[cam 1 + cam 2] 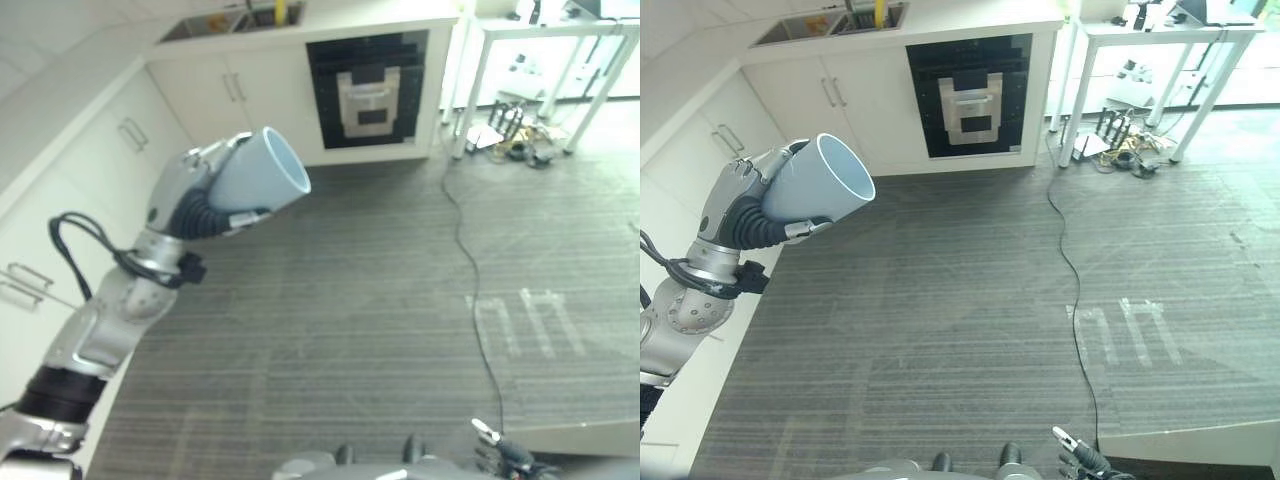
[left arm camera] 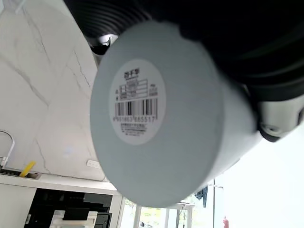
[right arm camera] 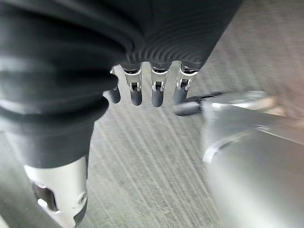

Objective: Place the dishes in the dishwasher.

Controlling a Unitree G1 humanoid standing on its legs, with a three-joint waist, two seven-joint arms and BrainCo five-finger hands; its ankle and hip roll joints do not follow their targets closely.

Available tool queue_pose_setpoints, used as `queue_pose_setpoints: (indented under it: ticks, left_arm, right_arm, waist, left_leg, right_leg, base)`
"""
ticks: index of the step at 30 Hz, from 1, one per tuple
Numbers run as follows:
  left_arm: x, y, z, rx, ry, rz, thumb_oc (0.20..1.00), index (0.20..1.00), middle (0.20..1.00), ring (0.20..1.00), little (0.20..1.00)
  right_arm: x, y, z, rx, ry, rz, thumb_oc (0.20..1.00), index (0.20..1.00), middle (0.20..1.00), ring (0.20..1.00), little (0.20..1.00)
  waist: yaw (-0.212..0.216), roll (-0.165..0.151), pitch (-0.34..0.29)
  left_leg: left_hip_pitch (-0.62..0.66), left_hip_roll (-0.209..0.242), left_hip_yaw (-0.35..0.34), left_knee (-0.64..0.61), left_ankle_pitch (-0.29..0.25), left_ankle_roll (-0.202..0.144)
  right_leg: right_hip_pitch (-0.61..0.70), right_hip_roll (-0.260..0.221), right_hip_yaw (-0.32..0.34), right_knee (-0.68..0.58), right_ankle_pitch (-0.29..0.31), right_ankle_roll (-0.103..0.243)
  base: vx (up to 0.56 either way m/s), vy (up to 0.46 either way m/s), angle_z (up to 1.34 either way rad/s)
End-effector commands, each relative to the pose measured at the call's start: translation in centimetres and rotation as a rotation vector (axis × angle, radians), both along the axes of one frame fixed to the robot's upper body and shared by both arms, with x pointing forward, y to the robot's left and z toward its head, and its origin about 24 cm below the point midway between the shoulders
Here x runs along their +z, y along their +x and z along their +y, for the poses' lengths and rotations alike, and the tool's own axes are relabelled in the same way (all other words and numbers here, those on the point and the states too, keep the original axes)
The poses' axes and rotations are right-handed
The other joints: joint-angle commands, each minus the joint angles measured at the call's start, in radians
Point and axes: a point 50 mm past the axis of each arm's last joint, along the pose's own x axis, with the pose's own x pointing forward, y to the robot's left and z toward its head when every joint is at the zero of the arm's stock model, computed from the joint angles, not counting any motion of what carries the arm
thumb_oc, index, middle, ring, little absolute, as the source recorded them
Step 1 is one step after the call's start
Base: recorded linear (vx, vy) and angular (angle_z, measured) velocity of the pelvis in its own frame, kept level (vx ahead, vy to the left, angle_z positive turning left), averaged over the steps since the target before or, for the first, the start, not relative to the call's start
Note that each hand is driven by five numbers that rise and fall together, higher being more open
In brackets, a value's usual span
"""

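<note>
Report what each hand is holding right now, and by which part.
The left hand is wrapped around the side wall of a pale blue-grey round cup, near its base. The right hand holds nothing, fingers relaxed.

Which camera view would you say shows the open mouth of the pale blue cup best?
The right eye view: the cup in the left hand turns its whole rim toward the camera. The left eye view shows that rim more edge-on; the left wrist view shows its labelled base.
</note>
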Motion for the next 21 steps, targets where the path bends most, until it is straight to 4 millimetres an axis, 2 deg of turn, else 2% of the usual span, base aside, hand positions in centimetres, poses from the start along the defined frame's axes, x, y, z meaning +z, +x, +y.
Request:
queue_pose_setpoints:
  ticks: [1,3,11,18,19,21]
  left_arm:
    - [3.2,0.3,-0.1,-0.042,-0.077,-0.122,0.2,0.2,0.2,0.2,0.2]
    - [3.1,0.5,-0.6,-0.059,-0.077,-0.116,0.2,0.2,0.2,0.2,0.2]
    - [3.0,0.7,-0.9,-0.035,-0.057,-0.113,0.2,0.2,0.2,0.2,0.2]
    - [2.6,0.4,-1.1,-0.057,-0.033,-0.087,0.2,0.2,0.2,0.2,0.2]
    - [2.7,2.2,-4.8,-0.193,-0.157,-0.057,0.2,0.2,0.2,0.2,0.2]
    - [2.7,2.1,-4.4,-0.187,-0.182,-0.038,0.2,0.2,0.2,0.2,0.2]
  right_arm:
    - [0.0,-1.3,-0.9,-0.065,-0.005,0.017,1.0,1.0,1.0,1.0,1.0]
    - [-0.4,-2.4,-0.6,-0.07,0.001,0.046,1.0,1.0,1.0,1.0,1.0]
    - [-1.0,-3.6,0.6,-0.017,0.016,0.113,1.0,1.0,1.0,1.0,1.0]
    - [-0.8,-2.0,1.2,-0.009,0.051,0.047,1.0,1.0,1.0,1.0,1.0]
    - [-0.9,-3.5,0.5,0.087,0.006,0.138,1.0,1.0,1.0,1.0,1.0]
    - [-0.9,-4.1,0.3,0.146,-0.02,0.152,1.0,1.0,1.0,1.0,1.0]
  waist:
    - [-0.047,0.032,-0.017]
    - [-0.057,0.035,-0.022]
    - [-0.045,0.037,-0.036]
    - [-0.03,0.03,-0.039]
    - [-0.083,0.043,-0.063]
    - [-0.083,0.042,-0.067]
  left_leg:
    - [-0.051,0.03,-0.013,0.046,-0.037,-0.029]
    - [-0.026,0.017,-0.012,0.01,-0.036,-0.018]
    - [0.022,0.007,-0.018,-0.085,-0.016,-0.008]
    - [0.029,0.003,-0.035,-0.085,-0.023,-0.001]
    - [0.039,0.0,-0.036,-0.095,-0.028,-0.012]
    - [0.043,-0.001,-0.038,-0.095,-0.03,-0.009]
  right_leg:
    - [-0.031,-0.013,0.016,0.075,-0.106,0.09]
    - [-0.033,-0.014,0.022,0.085,-0.108,0.095]
    - [-0.012,-0.012,0.018,0.078,-0.108,0.112]
    - [0.002,0.003,0.035,0.068,-0.11,0.109]
    - [-0.001,0.016,0.053,0.069,-0.116,0.103]
    - [0.002,0.018,0.065,0.066,-0.115,0.103]
  base:
    - [0.01,0.058,0.79]
    - [0.03,0.097,0.49]
    - [0.01,0.043,0.05]
    - [-0.01,-0.024,0.02]
    - [0.03,-0.009,-0.01]
    - [0.04,-0.032,0.05]
